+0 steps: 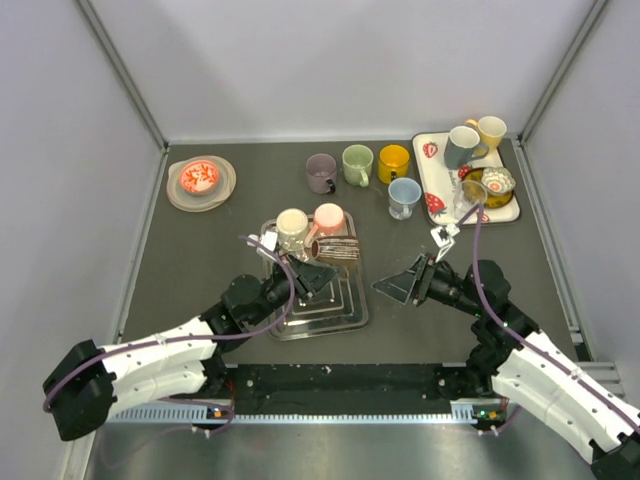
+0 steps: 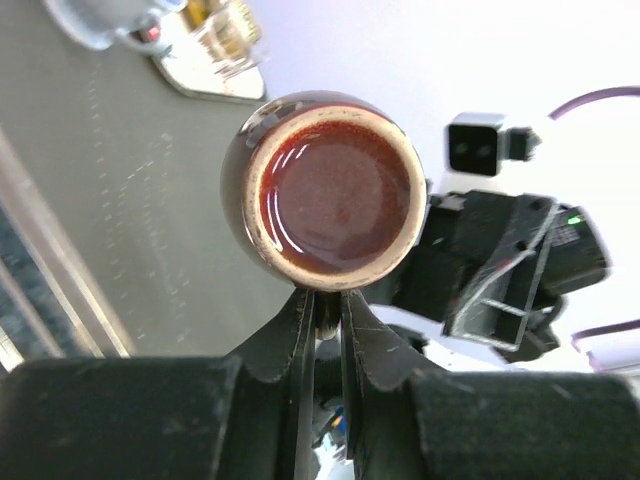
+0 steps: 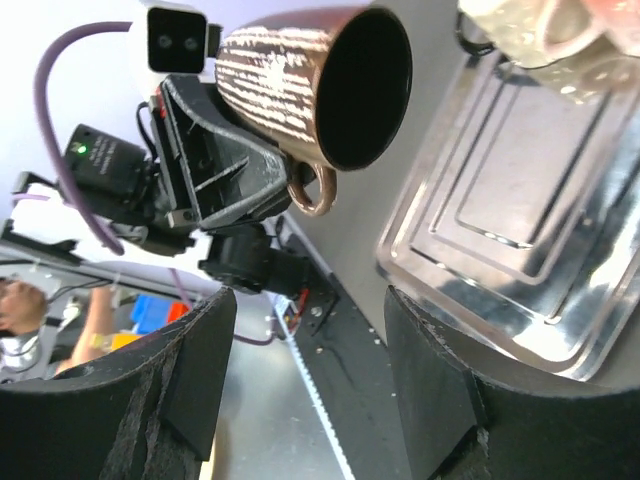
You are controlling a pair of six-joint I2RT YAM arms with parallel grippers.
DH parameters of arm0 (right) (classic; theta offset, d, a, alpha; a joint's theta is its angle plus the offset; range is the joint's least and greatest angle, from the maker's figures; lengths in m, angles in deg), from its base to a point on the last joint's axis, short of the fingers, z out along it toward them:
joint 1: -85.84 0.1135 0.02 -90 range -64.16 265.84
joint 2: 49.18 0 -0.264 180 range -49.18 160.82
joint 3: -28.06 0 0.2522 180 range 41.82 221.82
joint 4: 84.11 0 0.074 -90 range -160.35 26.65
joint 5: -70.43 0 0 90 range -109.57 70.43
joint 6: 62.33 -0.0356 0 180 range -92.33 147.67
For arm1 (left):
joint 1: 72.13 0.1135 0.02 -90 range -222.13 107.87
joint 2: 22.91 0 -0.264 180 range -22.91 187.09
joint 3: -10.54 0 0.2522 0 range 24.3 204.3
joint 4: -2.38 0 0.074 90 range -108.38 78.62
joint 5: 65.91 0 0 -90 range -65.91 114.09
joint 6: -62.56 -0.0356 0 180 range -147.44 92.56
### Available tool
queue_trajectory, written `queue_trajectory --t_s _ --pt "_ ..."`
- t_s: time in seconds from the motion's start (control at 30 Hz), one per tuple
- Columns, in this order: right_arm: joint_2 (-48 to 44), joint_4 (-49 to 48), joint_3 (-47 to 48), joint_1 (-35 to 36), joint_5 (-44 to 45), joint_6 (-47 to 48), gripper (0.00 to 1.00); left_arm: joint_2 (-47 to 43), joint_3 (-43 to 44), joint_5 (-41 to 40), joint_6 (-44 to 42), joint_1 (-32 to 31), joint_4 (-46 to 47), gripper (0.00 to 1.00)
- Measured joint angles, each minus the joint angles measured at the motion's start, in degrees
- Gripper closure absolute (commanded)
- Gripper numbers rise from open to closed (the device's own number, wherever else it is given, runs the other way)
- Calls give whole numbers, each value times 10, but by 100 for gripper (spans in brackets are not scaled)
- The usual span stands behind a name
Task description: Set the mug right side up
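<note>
The brown ribbed mug (image 1: 337, 248) is held on its side in the air over the far end of the metal tray (image 1: 335, 305). My left gripper (image 1: 312, 266) is shut on its handle. In the left wrist view the mug's round base (image 2: 335, 190) faces the camera, and the fingers (image 2: 300, 330) pinch the handle below it. In the right wrist view the mug (image 3: 290, 70) shows its dark mouth, with the left gripper (image 3: 225, 175) beside its handle. My right gripper (image 1: 397, 286) (image 3: 308, 315) is open and empty, just right of the tray (image 3: 520, 200).
A cream mug (image 1: 292, 228) and a pink mug (image 1: 328, 217) stand at the tray's far end. Several mugs (image 1: 357, 164) line the back. A white strawberry tray (image 1: 437, 190) with cups is at the back right. Stacked plates (image 1: 200, 182) are at the back left.
</note>
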Motion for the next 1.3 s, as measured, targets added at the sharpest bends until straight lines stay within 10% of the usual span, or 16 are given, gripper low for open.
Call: queue_trajectory --t_s 0.47,1.3 --pt "61 -204 -23 0 -65 -120 38 62 -3 63 73 10 177 100" --pt "146 -240 12 0 -71 -127 56 130 9 120 111 12 258 100"
